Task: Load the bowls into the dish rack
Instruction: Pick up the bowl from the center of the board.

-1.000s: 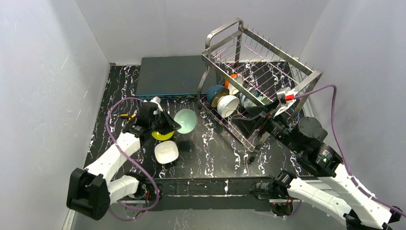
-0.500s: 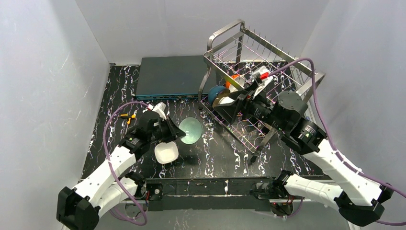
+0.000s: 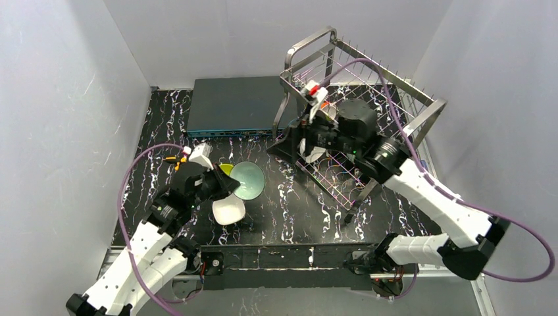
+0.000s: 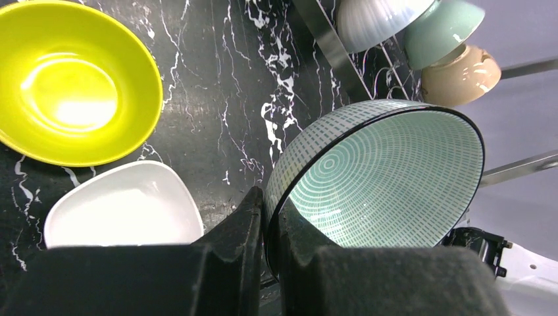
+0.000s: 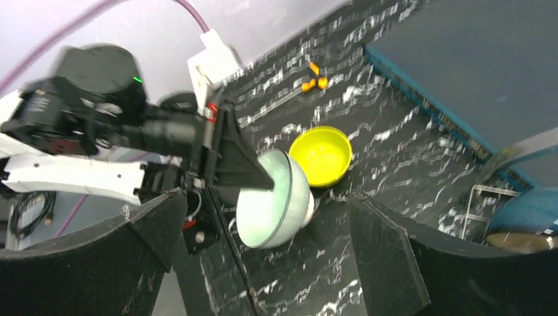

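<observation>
My left gripper (image 4: pixel 270 227) is shut on the rim of a pale green patterned bowl (image 4: pixel 388 178), held tilted well above the table (image 3: pixel 289 197). From above, that bowl (image 3: pixel 249 180) hangs left of the dish rack (image 3: pixel 428 105). A yellow-green bowl (image 4: pixel 72 85) and a white bowl (image 4: pixel 125 210) lie on the table beside it. My right gripper (image 3: pixel 291 141) stands open at the rack's left end, facing the held bowl (image 5: pixel 276 197) without touching it. In the rack sit a white bowl (image 4: pixel 375 20), a pale green bowl (image 4: pixel 441 26) and a tan bowl (image 4: pixel 460 72).
A flat dark grey-blue box (image 3: pixel 233 104) lies at the back of the table, left of the rack. Small orange bits (image 3: pixel 172 159) lie near the left wall. A dark blue bowl (image 5: pixel 533 210) sits at the rack's left end. Grey walls close in on three sides.
My right arm has swung left from the rack's front to its left end, still open. My left gripper has drawn the pale green bowl a little nearer and higher.
</observation>
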You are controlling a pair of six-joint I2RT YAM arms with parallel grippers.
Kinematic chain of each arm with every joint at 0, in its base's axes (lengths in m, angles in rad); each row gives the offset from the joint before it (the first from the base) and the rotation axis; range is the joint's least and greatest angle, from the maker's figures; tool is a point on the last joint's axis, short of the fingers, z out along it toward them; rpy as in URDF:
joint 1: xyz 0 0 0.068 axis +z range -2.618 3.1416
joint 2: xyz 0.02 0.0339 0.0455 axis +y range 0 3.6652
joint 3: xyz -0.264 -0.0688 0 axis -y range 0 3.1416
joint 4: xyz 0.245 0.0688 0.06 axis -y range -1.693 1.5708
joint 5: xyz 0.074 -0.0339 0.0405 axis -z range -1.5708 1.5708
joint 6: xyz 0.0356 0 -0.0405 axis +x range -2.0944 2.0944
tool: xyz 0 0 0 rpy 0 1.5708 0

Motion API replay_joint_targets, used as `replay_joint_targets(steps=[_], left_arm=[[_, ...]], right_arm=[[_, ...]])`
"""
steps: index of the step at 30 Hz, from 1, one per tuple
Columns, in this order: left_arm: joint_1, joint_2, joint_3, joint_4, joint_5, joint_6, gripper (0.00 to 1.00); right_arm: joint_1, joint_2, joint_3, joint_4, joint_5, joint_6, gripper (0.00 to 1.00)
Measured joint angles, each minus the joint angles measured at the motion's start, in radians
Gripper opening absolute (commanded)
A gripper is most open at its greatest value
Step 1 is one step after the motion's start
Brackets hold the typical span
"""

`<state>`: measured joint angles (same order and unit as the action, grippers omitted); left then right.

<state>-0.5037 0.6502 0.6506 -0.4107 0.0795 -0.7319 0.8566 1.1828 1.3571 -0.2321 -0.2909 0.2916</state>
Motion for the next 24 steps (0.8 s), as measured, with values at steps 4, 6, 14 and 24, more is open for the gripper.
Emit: replay_joint_targets(steps=[4,6,14,24], left_arm=[[0.0,-0.076,-0.001,-0.012,-0.027,-0.008,0.0],[0.0,-0.1,-0.001,-0.002,-0.029,-0.016,0.0],[0.0,-0.06,0.036,0.006,-0.009,-0.024,0.0],[0.0,-0.018,0.06,0.026,0.055,-0.05,0.0]], right_arm=[[0.014,0.101,0.044,-0.085,-0.023,0.0,0.98],[0.027,0.146,0.061,-0.139,-0.026,-0.001,0.97],[0.086,0.236,0.092,-0.27,-0.017,-0.013,0.94],[0.134,0.262,0.096,-0.301,0.048,-0.029,0.82]])
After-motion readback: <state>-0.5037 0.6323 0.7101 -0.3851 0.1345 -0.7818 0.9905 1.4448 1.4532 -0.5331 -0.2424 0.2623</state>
